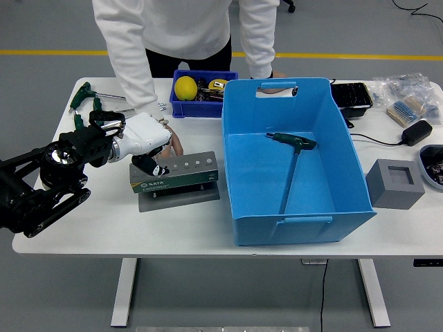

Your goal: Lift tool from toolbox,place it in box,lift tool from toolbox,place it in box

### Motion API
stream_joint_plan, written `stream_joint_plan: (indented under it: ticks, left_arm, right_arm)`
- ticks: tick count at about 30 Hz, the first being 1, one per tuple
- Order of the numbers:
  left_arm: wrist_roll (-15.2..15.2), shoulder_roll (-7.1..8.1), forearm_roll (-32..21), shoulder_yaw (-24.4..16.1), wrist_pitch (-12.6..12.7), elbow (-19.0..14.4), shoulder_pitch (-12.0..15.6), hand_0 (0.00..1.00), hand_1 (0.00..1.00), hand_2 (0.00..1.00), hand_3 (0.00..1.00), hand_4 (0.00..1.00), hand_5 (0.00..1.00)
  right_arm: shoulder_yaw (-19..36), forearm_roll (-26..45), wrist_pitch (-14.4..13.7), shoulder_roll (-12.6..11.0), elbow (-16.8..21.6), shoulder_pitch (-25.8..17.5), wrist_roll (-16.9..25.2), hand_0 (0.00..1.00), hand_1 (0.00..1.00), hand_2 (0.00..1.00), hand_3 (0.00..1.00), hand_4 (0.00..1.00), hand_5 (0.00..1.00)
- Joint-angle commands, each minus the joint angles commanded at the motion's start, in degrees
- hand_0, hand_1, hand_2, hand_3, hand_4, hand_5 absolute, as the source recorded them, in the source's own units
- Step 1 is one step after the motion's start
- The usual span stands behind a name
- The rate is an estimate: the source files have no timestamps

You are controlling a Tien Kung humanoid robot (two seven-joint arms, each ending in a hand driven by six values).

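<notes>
The grey metal tool holder block is flanked by the tall blue plastic box wall on one side and a person's hand behind; its near side is open white tabletop.

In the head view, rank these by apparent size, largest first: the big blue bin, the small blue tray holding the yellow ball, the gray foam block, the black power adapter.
1. Big blue bin
2. Small blue tray
3. Gray foam block
4. Black power adapter

The tray and block look close; the tray is partly hidden, so their order is unsure.
</notes>
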Motion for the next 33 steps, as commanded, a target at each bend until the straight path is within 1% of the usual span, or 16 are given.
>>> stream_joint_plan:
  ticks: [2, 3, 8, 9, 14, 15, 18, 20, 21, 23, 26, 27, 28, 32, 33]
  left_arm:
    - [-0.12, 0.02, 0.00, -0.13, 1.00, 0.04, 0.12, 0.361, 0.116, 0.113, 0.080, 0.816, 0.549]
    - [-0.17, 0.03, 0.00, -0.19, 1.30, 0.03, 0.17, 0.259, 0.083, 0.092, 0.066, 0.836, 0.545]
    - [-0.47, -0.05, 0.00, -0.17, 3.17, 0.02, 0.22, 0.259, 0.083, 0.092, 0.066, 0.836, 0.545]
    - [-0.47, -0.03, 0.00, -0.16, 3.47, 0.02, 0.23, 0.176, 0.046, 0.074, 0.054, 0.877, 0.525]
    - [-0.59, 0.07, 0.00, -0.42, 4.75, 0.10, 0.39, 0.176, 0.046, 0.074, 0.054, 0.877, 0.525]
    - [-0.74, 0.10, 0.00, -0.61, 5.30, 0.06, 0.47, 0.143, 0.024, 0.062, 0.044, 0.875, 0.437]
    - [-1.05, 0.17, 0.00, -1.09, 6.76, -0.20, 0.65, 0.143, 0.024, 0.062, 0.044, 0.875, 0.437]
    - [-1.17, 0.23, 0.00, -1.60, 8.56, -0.55, 0.82, 0.143, 0.024, 0.062, 0.044, 0.875, 0.437]
    - [-1.23, 0.24, 0.00, -1.79, 9.02, -0.68, 0.87, 0.127, 0.002, 0.044, 0.033, 0.789, 0.330]
    - [-1.37, 0.32, 0.00, -2.37, 9.80, -1.14, 0.96, 0.127, 0.002, 0.044, 0.033, 0.789, 0.330]
    - [-1.46, 0.47, 0.00, -2.99, 10.23, -2.08, 0.92, 0.127, 0.002, 0.044, 0.033, 0.789, 0.330]
    - [-1.46, 0.56, 0.00, -3.35, 10.19, -2.60, 0.90, 0.128, 0.002, 0.035, 0.029, 0.759, 0.313]
    - [-1.47, 0.64, 0.00, -3.65, 10.14, -3.10, 0.85, 0.128, 0.002, 0.035, 0.029, 0.759, 0.313]
    - [-1.27, 1.00, 0.00, -4.08, 9.37, -5.60, 0.02, 0.128, 0.002, 0.035, 0.029, 0.759, 0.313]
    - [-1.19, 1.12, 0.00, -4.16, 9.08, -6.39, -0.23, 0.129, 0.002, 0.036, 0.030, 0.742, 0.288]
  right_arm:
    - [0.00, 0.06, -0.02, 0.03, 0.01, -0.03, -0.01, 0.698, 0.653, 0.738, 0.658, 0.874, 0.820]
    - [0.00, 0.07, -0.02, 0.03, 0.00, -0.05, -0.01, 0.700, 0.653, 0.738, 0.659, 0.874, 0.819]
    - [0.29, -0.37, -0.02, 0.09, 0.01, -0.13, -0.11, 0.700, 0.653, 0.738, 0.659, 0.874, 0.819]
    - [0.32, -0.40, -0.02, 0.10, 0.02, -0.16, -0.13, 0.699, 0.653, 0.738, 0.658, 0.874, 0.819]
    - [0.46, -0.55, -0.04, 0.15, 0.02, -0.29, -0.16, 0.699, 0.653, 0.738, 0.658, 0.874, 0.819]
    - [0.49, -0.58, -0.04, 0.16, 0.02, -0.33, -0.17, 0.700, 0.653, 0.738, 0.659, 0.874, 0.819]
    - [0.59, -0.72, -0.05, 0.19, 0.02, -0.41, -0.20, 0.700, 0.653, 0.738, 0.659, 0.874, 0.819]
    - [0.64, -0.81, -0.07, 0.22, 0.02, -0.47, -0.22, 0.700, 0.653, 0.738, 0.659, 0.874, 0.819]
    - [0.67, -0.84, -0.07, 0.23, 0.02, -0.50, -0.22, 0.699, 0.652, 0.738, 0.659, 0.874, 0.819]
    - [0.72, -0.90, -0.09, 0.25, 0.03, -0.53, -0.24, 0.699, 0.652, 0.738, 0.659, 0.874, 0.819]
    - [0.73, -0.93, -0.13, 0.28, 0.03, -0.56, -0.25, 0.699, 0.652, 0.738, 0.659, 0.874, 0.819]
    - [0.72, -0.92, -0.13, 0.29, 0.04, -0.60, -0.25, 0.699, 0.653, 0.738, 0.659, 0.874, 0.819]
    - [0.66, -0.84, -0.13, 0.29, 0.04, -0.61, -0.23, 0.699, 0.653, 0.738, 0.659, 0.874, 0.819]
    - [0.44, -0.49, -0.15, 0.26, 0.01, -0.56, -0.12, 0.699, 0.653, 0.738, 0.659, 0.874, 0.819]
    - [0.39, -0.42, -0.15, 0.25, 0.01, -0.55, -0.10, 0.699, 0.653, 0.738, 0.659, 0.874, 0.819]
